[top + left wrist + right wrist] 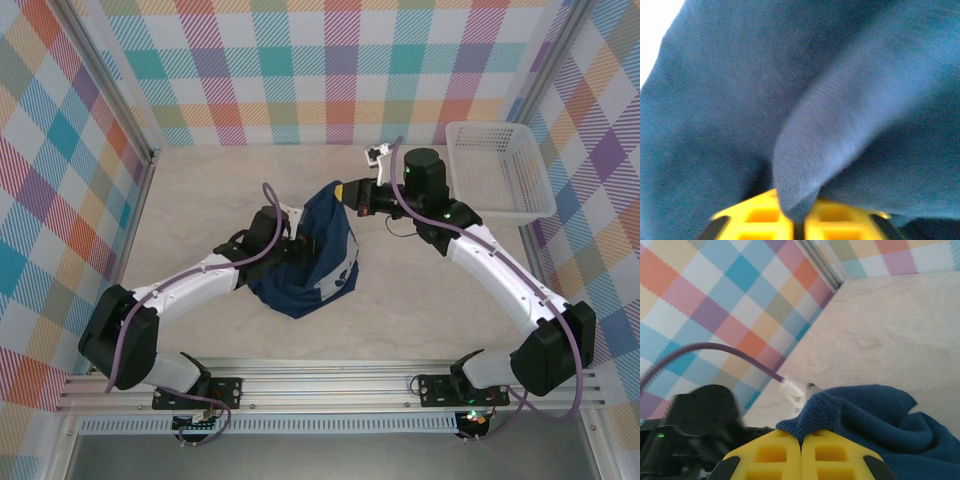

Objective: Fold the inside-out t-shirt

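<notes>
Two robot arms reach in from the near edge of one pale table (200, 190), and each ends in a yellow-fingered gripper clenched on cloth; the left gripper (298, 247) is buried in the left side of the garment, and its wrist view shows the left gripper (798, 226) with a rounded fold of blue fabric pinched between its closed fingers; the right gripper (346, 190) holds the far upper corner, and its wrist view shows the right gripper (801, 456) with its fingers pressed together on a ribbed edge. One inside-out t-shirt (312, 272), dark navy, sits bunched near the middle of the table between the two grippers, its far end raised toward the right one and the rest slumped in a heap with some pale markings on its near side; no flat layer or tidy crease can be made out. One empty white basket (538, 167) stands well apart at the far right. Judged from this, the folding proper has not begun: the step in hand looks like taking hold of the crumpled shirt to open it out; the next move would call for both grips to hold firm while the arms draw apart evenly and lay the cloth flat.
</notes>
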Controlling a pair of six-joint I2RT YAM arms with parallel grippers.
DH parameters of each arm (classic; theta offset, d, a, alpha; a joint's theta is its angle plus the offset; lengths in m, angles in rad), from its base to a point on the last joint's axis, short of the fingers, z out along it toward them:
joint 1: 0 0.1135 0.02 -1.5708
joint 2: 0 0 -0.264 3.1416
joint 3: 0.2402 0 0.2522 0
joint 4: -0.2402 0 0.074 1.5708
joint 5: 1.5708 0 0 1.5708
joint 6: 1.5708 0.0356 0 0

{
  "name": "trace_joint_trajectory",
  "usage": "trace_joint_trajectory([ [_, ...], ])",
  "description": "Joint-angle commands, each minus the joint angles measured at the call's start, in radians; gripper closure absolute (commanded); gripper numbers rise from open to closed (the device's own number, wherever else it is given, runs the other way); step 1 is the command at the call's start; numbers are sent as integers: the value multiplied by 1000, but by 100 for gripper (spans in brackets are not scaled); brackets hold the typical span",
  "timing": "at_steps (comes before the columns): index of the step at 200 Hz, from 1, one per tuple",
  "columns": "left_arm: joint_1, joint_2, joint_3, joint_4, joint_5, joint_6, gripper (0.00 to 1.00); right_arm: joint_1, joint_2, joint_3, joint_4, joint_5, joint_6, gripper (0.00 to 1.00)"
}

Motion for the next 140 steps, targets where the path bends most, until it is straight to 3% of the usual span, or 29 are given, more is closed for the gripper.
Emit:
trace_joint_trajectory([
  [1, 52, -209, 16, 56, 70, -54, 100, -27, -65, 60, -138, 161, -123, 100],
  [11, 112, -313, -3, 95, 178, -134, 100, -27, -88, 71, -167, 216, -170, 100],
  [30, 190, -449, 8, 163, 321, -244, 100, -27, -128, 65, -98, 181, -193, 100],
  [50, 201, -474, 83, 137, 387, -264, 100, -27, -140, 111, -92, 204, -218, 100],
  [89, 209, -443, 182, 147, 457, -268, 100, -42, -148, 247, -186, 403, -287, 100],
  [105, 172, -391, 224, 151, 517, -247, 100, -61, -157, 299, -213, 488, -316, 100],
  [140, -40, -280, 378, 3, 499, -71, 100, -104, -106, 519, -321, 694, -420, 100],
])
